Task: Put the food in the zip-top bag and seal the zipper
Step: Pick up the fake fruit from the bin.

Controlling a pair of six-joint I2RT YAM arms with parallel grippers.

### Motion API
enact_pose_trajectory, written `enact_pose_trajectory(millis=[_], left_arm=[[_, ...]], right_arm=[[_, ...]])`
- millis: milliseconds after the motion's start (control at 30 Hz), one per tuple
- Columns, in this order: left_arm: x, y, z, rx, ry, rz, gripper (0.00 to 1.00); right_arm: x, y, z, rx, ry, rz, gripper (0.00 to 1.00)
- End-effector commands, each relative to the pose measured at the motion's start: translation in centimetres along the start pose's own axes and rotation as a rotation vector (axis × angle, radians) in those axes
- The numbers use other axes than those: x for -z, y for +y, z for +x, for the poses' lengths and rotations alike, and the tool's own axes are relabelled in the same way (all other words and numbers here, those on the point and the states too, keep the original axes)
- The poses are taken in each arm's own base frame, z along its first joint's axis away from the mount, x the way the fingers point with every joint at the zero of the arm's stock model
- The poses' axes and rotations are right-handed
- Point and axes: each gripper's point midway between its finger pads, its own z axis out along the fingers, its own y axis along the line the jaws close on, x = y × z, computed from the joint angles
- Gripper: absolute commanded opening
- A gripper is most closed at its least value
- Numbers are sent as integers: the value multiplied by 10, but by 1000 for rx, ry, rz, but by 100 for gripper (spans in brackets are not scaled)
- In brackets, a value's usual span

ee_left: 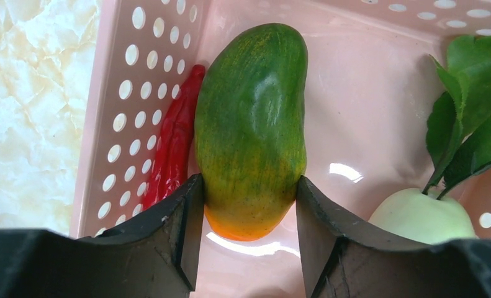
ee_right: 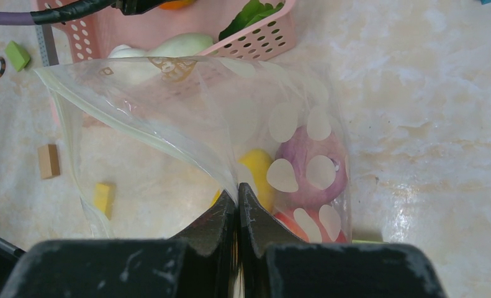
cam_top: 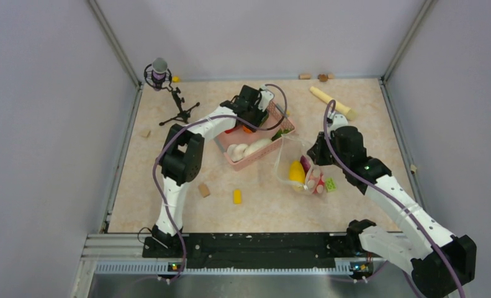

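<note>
In the pink basket (ee_left: 131, 93) on the left, the left tool (ee_left: 249, 181) has its fingers against both flanks of the green-orange mango (ee_left: 252, 118), pinching it low, near its orange tip. The red chili (ee_left: 171, 143) lies just beside the mango, touching it, between it and the perforated wall. Farther right sits a pale white piece (ee_left: 419, 214) with green leaves.

The grip is near one end of a smooth, rounded fruit, so on the lift the mango may well pivot or squirt out from between the fingers. The left finger is also close to the chili and could drag it up or wedge it against the wall.

To the right, the zip-top bag (ee_right: 187, 112) lies on the bench (ee_right: 429, 124) just beside the basket. Its mouth is held up by the right tool (ee_right: 238, 195), which is pressed together on the bag's edge. A yellow mango (ee_right: 258, 171) and a purple onion (ee_right: 308, 161) are already inside. The film is thin and crinkly, so the mouth could sag or fold across the opening and the arriving mango could then catch on the zipper (ee_right: 131, 127). A push there might pull the edge out of the pinch.

No brand or writing can be read; a faint brownish print near the bag's rim is too small to tell
</note>
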Motion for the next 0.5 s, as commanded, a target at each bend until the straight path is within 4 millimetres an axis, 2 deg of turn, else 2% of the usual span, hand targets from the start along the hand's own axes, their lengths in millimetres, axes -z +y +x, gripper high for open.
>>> enact_pose_trajectory(millis=[0,133,467], left_arm=[[35,-2,-52,57,-125,-24,0],[66,-12,-78,92,-214,16,0],[158,-7,-130,315,-438,1,0]], right_arm=[[3,2,-13,18,-37,-1,2],[4,3,-14,18,-39,-9,2],[12,10,-18,17,-67,-45,2]])
